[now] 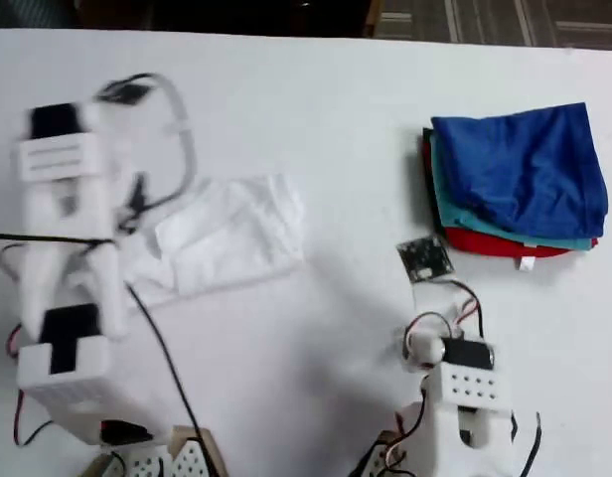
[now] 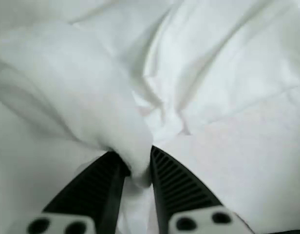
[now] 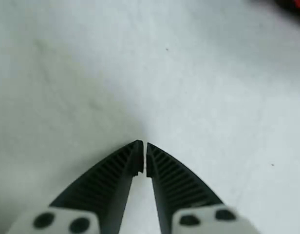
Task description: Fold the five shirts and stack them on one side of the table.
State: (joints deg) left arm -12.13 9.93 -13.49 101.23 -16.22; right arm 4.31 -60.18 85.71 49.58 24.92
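The left pincer (image 2: 138,163) is clenched on a raised fold of the white shirt (image 2: 213,73), which lies rumpled on the tabletop (image 1: 316,99), left of its middle and just beside the left arm (image 1: 68,248). The right pincer (image 3: 143,151) is closed on nothing, its tips almost meeting over bare tabletop near the front edge. Toward the right edge sits a stack of folded shirts (image 1: 485,234), with the blue shirt (image 1: 525,159) on top.

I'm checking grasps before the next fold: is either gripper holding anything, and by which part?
The left gripper pinches the white shirt by a bunched fold of cloth; the right gripper is shut on nothing.
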